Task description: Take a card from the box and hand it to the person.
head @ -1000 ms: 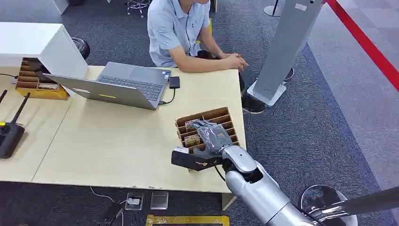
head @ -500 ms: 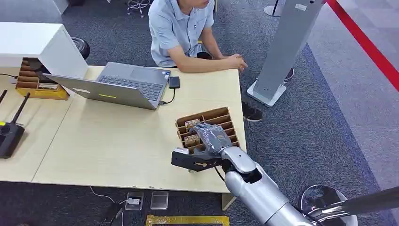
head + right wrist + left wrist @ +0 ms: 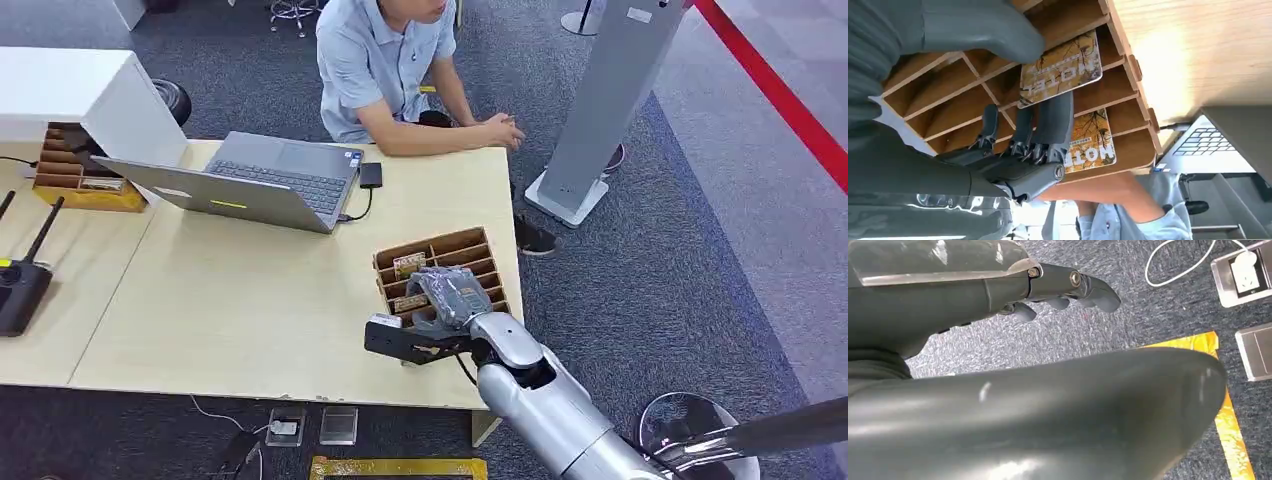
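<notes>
Over the slotted wooden box [image 3: 440, 270] at the bench's [image 3: 250, 310] near right corner, the right hand [image 3: 452, 292] has drawn slightly toward the robot over the last second, so the card [image 3: 408, 264] in the farther slot shows more plainly now. From the right wrist view, its fingers [image 3: 1055, 122] lie across the edge of one card [image 3: 1060, 67] with the thumb [image 3: 988, 27] apart on the other side, nothing yet gripped; a second card [image 3: 1090, 142] sits two slots over. The grasp looks to be closing, not done. The left hand [image 3: 1063, 290] hangs over the carpet with fingers curled on nothing. The person [image 3: 385, 65] sits at the far edge, forearm resting on the bench.
</notes>
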You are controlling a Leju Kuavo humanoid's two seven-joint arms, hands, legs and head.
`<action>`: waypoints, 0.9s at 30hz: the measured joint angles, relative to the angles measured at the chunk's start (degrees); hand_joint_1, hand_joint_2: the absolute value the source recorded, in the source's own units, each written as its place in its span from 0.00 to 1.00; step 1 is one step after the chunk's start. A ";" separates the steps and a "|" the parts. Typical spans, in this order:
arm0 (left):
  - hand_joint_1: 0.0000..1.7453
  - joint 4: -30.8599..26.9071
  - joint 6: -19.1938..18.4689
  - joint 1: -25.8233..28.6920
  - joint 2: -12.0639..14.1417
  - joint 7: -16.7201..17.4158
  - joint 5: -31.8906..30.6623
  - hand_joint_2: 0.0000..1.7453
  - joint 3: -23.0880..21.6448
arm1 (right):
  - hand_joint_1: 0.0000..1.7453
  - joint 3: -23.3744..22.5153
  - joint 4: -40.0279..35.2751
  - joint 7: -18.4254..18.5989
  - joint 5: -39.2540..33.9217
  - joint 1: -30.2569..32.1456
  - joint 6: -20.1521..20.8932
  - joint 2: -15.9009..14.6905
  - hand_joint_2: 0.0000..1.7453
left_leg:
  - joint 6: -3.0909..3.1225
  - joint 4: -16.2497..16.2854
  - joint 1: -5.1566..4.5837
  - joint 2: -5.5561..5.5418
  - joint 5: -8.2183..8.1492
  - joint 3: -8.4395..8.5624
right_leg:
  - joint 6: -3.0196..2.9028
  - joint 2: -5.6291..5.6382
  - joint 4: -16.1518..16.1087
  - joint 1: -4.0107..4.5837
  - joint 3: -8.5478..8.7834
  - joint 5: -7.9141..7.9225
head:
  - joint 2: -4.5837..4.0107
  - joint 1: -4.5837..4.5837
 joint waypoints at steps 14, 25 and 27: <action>0.00 0.00 -0.02 -0.01 0.00 0.00 0.46 0.00 0.00 | 0.78 0.00 0.42 -0.20 -0.07 -0.04 -0.13 0.30 1.00 | 0.00 0.00 0.00 0.00 0.00 0.00 | 0.00 0.00 0.00 0.00 0.00 0.00 | 0.00 -0.02; 0.00 0.00 0.11 -0.02 0.00 0.00 0.61 1.00 0.00 | 0.83 0.00 0.42 -0.28 -0.04 -0.08 -0.22 0.33 1.00 | 0.00 0.00 0.00 0.00 0.00 0.00 | 0.00 0.00 0.00 0.00 0.00 0.00 | 0.00 0.00; 0.00 0.00 -0.04 -0.03 0.00 0.00 0.61 1.00 0.00 | 0.83 0.00 0.42 -0.28 -0.04 -0.09 -0.22 0.33 1.00 | 0.00 0.00 0.00 0.00 0.00 0.00 | 0.00 0.00 0.00 0.00 0.00 0.00 | 0.00 0.00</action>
